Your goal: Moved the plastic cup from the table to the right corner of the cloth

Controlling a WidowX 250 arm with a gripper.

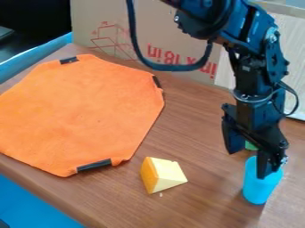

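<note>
The blue plastic cup (257,189) stands on the table at the lower right. Over it hangs the black gripper (248,163), pointing down and open, its fingers apart. One finger overlaps the cup's upper part in the view; the other is to the upper left of the rim. Whether the finger is inside the cup or in front of it, I cannot tell. The orange cloth (77,111) lies flat on the left half of the table, with dark strips at several of its edges.
A yellow cheese-like wedge (162,174) lies between the cloth and the cup. A green thing (251,146) shows partly behind the gripper. The brown wooden table (196,133) has a cardboard panel (110,31) along its back, and a cable loops down in front of it.
</note>
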